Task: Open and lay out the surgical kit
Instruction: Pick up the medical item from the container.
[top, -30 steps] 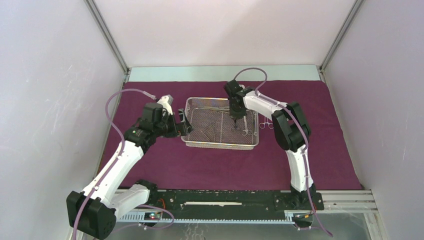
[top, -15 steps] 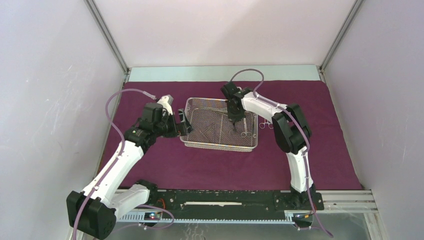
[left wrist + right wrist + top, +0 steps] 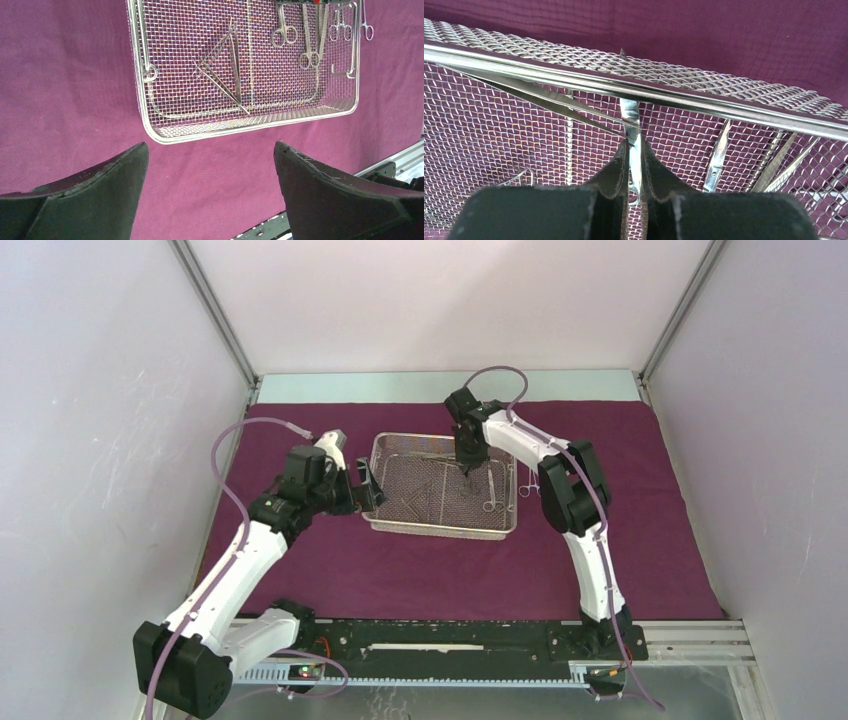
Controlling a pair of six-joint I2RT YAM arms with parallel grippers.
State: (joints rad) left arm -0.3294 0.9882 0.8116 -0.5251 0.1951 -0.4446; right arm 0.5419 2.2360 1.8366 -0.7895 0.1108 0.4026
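Note:
The silver wire-mesh tray [image 3: 440, 531] sits on the maroon cloth [image 3: 640, 520]. My right gripper [image 3: 468, 468] reaches into the tray's far part and is shut on a slim steel instrument [image 3: 631, 115]. Its tip points at the far rim [image 3: 724, 107] in the right wrist view, between my right gripper [image 3: 634, 145] fingers. Tweezers [image 3: 220, 60] and ring-handled scissors [image 3: 284, 30] lie on the mesh. My left gripper [image 3: 368, 490] hovers open at the tray's left edge, holding nothing; in its wrist view the left gripper [image 3: 210, 147] frames bare cloth below the tray rim [image 3: 240, 127].
A ring-handled clamp [image 3: 530, 485] lies on the cloth just right of the tray. More ring-handled instruments [image 3: 489, 502] rest in the tray's right half. White walls enclose the table on three sides. A black rail [image 3: 440, 640] runs along the near edge.
My right gripper has moved toward the tray's far rim with the instrument pinched in it. The left arm has stayed put.

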